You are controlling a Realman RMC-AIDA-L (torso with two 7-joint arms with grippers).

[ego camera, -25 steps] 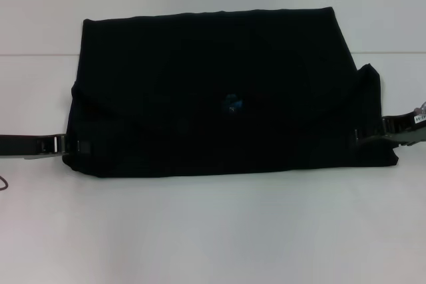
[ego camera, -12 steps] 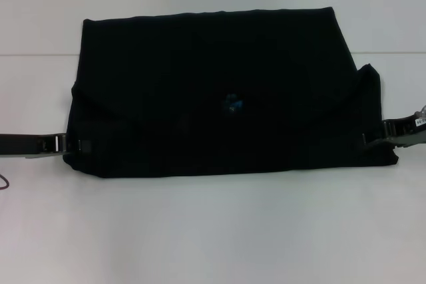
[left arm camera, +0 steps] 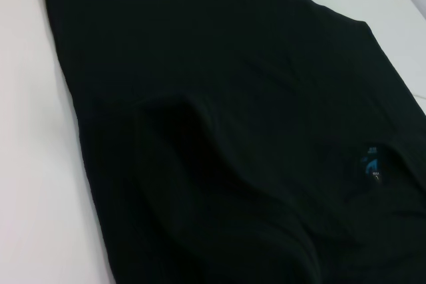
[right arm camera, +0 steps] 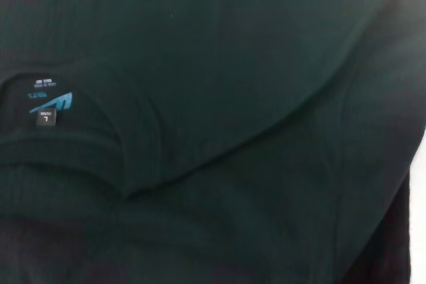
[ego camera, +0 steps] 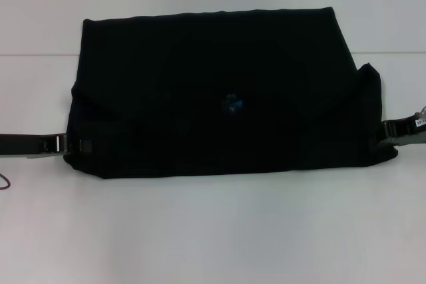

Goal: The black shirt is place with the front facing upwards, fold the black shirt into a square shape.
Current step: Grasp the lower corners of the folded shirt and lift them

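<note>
The black shirt (ego camera: 219, 94) lies flat on the white desk (ego camera: 213, 231), already folded into a wide shape with its blue label (ego camera: 232, 103) on top in the middle. The left claw (ego camera: 66, 145) and right claw (ego camera: 389, 131) sit at the shirt's two ends, but I cannot tell if they are open or holding cloth. I think the shirt needs one more fold to become a square.

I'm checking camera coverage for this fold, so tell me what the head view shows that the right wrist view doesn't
Only the head view shows the whole folded outline of the black shirt, the left gripper at the shirt's left edge and the right gripper at its right edge. Only the right wrist view shows the print on the blue neck label and the collar seam. Both show the shirt and that label.
</note>
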